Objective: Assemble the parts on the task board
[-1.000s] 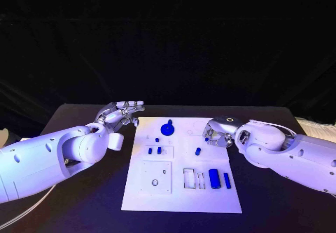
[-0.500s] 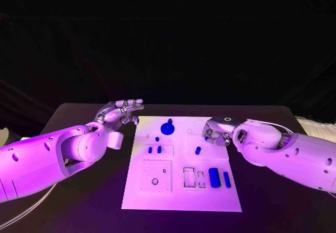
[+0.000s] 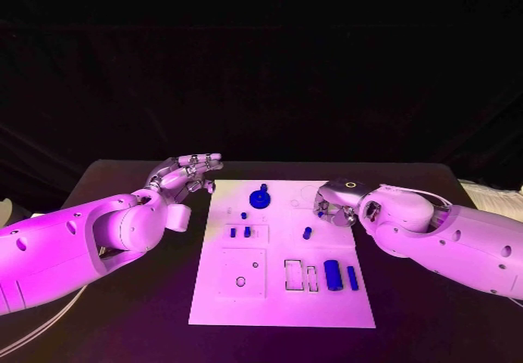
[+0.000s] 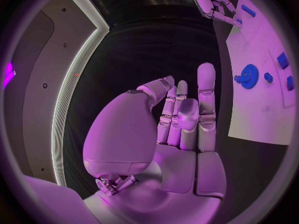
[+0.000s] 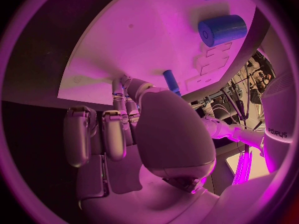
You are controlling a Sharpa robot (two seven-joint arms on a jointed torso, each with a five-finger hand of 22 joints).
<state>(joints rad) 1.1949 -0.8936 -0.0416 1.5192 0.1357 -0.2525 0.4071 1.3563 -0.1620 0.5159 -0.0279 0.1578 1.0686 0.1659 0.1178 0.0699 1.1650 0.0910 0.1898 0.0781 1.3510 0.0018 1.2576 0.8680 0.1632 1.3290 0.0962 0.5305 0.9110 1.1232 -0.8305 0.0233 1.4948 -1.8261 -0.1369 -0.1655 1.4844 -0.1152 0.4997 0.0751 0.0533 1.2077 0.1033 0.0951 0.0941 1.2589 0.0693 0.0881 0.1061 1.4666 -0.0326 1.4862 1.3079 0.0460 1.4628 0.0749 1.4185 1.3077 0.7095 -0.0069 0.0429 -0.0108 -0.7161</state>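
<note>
The white task board (image 3: 283,299) lies in the middle of the black table. A blue gear (image 3: 259,199) sits near its far edge. Small blue pieces (image 3: 239,231) stand to the gear's near side, and a short blue peg (image 3: 307,232) lies mid-board. A thick blue cylinder (image 3: 332,274) and a slim blue bar (image 3: 351,277) lie near the front right. My right hand (image 3: 333,207) hovers over the board's right edge with its fingers curled in and a small blue piece seen between them. The peg (image 5: 170,80) lies just past its thumb. My left hand (image 3: 185,174) is beside the board's far-left corner, holding nothing, with loosely bent fingers.
Rectangular recesses (image 3: 294,274) are cut into the board beside the cylinder, and a square plate with a small ring (image 3: 241,281) sits front left. Bare black table (image 3: 109,181) runs around the board on both sides. The gear (image 4: 248,76) shows in the left wrist view too.
My right wrist has barely moved. The left hand and the parts on the board have stayed put.
</note>
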